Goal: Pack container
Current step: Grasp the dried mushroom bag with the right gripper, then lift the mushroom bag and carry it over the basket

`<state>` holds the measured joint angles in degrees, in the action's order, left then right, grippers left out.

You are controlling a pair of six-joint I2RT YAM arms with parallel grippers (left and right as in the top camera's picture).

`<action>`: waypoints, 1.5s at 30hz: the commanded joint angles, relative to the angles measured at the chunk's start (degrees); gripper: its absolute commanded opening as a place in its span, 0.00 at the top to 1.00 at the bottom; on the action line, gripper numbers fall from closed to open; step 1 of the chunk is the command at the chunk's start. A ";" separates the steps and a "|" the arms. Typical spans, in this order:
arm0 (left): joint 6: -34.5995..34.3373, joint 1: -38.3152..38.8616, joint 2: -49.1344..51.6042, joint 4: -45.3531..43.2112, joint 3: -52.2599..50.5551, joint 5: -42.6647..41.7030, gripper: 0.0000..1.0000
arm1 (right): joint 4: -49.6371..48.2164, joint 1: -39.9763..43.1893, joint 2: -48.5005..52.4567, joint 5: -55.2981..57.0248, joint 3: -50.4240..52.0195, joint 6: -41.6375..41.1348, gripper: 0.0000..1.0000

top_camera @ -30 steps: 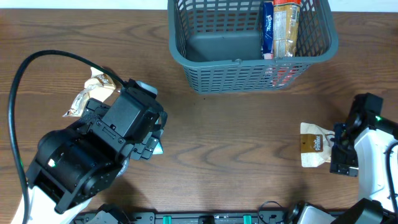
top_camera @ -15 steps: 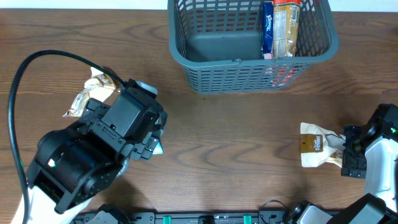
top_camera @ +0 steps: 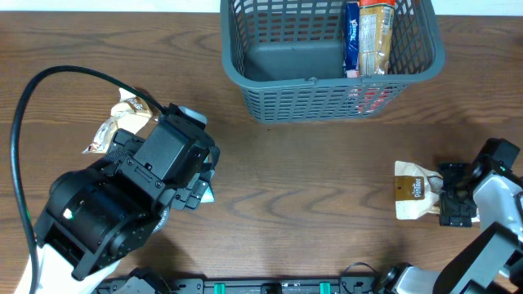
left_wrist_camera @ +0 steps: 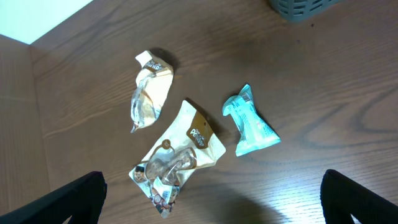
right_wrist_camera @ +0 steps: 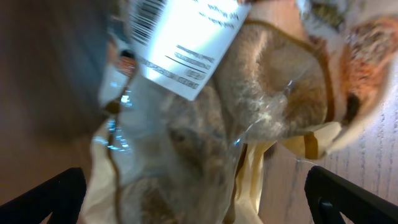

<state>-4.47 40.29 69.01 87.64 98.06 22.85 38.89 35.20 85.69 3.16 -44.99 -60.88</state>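
The container [top_camera: 245, 73] is a dark grey lattice basket at the table's far middle. It holds a blue packet [top_camera: 351, 37] and a tan packet [top_camera: 377, 37] upright at its right side. My right gripper [top_camera: 447, 196] is open at a cream snack packet [top_camera: 411, 189] at the table's right. That packet [right_wrist_camera: 205, 124] fills the right wrist view between the spread fingers [right_wrist_camera: 199, 202]. My left gripper [left_wrist_camera: 211, 205] is open and empty above a cream and brown packet [left_wrist_camera: 180, 155], a teal packet [left_wrist_camera: 250, 122] and another cream packet [left_wrist_camera: 152, 87].
My bulky left arm [top_camera: 131, 196] covers the table's left front and hides most of the packets there in the overhead view. A corner of the basket [left_wrist_camera: 301, 7] shows at the top of the left wrist view.
My right gripper drew back to the right, then came in again to the cream packet's right edge with its wrist turned. The left arm and the packets have not moved.
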 commanded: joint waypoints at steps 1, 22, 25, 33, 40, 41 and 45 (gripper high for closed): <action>-0.50 0.02 0.22 0.15 0.00 0.68 0.01 | -0.13 0.39 2.34 -0.17 0.46 -0.37 0.01; -0.50 0.02 0.22 0.15 0.00 0.68 0.01 | -1.84 0.39 7.10 1.27 0.46 -1.46 0.70; -0.50 0.02 0.22 0.15 -0.02 0.68 0.01 | -1.86 0.39 7.13 1.31 0.46 -1.44 0.99; -0.50 0.02 0.22 0.15 -0.02 0.66 0.02 | -3.43 0.42 6.82 -2.43 -0.94 1.22 0.99; -0.50 0.02 0.22 0.15 0.00 0.66 0.02 | -1.99 0.39 3.13 -8.17 -15.10 10.93 0.99; -0.50 0.02 0.22 0.15 0.00 0.66 0.02 | -0.76 0.39 2.47 -8.15 -18.53 12.07 0.99; -0.52 0.02 0.22 0.15 -0.02 0.66 0.01 | 3.91 0.39 0.24 -9.27 -33.18 17.97 0.99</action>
<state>-4.47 40.29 69.01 87.66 98.06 22.85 41.74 35.20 90.08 -4.14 -69.25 -49.82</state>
